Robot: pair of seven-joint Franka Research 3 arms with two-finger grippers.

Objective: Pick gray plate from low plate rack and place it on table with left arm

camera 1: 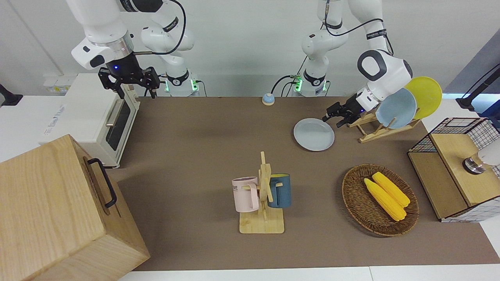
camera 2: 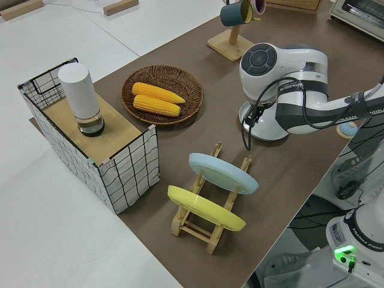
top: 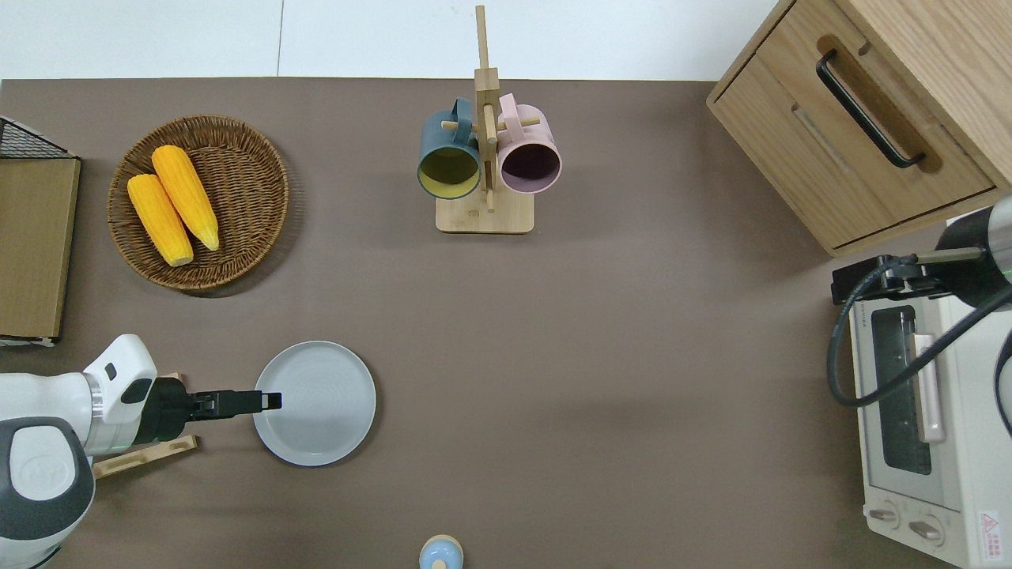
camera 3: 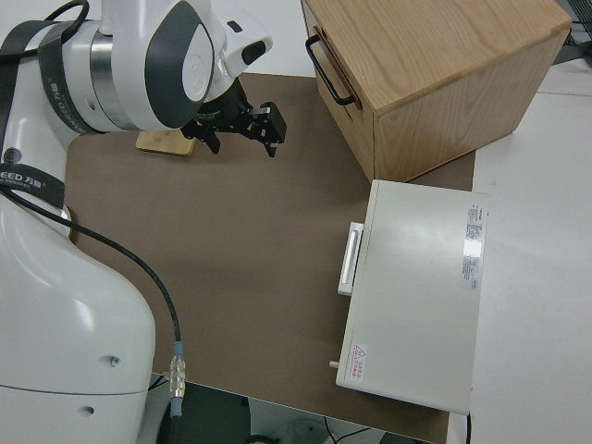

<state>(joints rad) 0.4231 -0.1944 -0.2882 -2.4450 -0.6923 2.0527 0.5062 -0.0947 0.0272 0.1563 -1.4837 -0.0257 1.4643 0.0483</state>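
The gray plate (camera 1: 314,134) (top: 315,403) lies flat on the table (camera 1: 195,156), next to the low plate rack (camera 1: 375,130) (top: 142,458) on the side toward the table's middle. My left gripper (camera 1: 331,118) (top: 270,401) hovers over the plate's rim on the rack side, open and holding nothing. The rack (camera 2: 204,222) holds a light blue plate (camera 1: 396,108) and a yellow plate (camera 1: 425,93), both leaning on its pegs. The right arm is parked with its gripper (camera 1: 136,91) (camera 3: 248,139) open.
A wicker basket (top: 261,190) with two corn cobs sits farther from the robots than the plate. A mug stand (top: 484,213) with two cups is mid-table. A wire crate (camera 1: 453,128) stands at the left arm's end; a toaster oven (camera 1: 97,117) and wooden cabinet (camera 1: 58,210) at the right arm's end.
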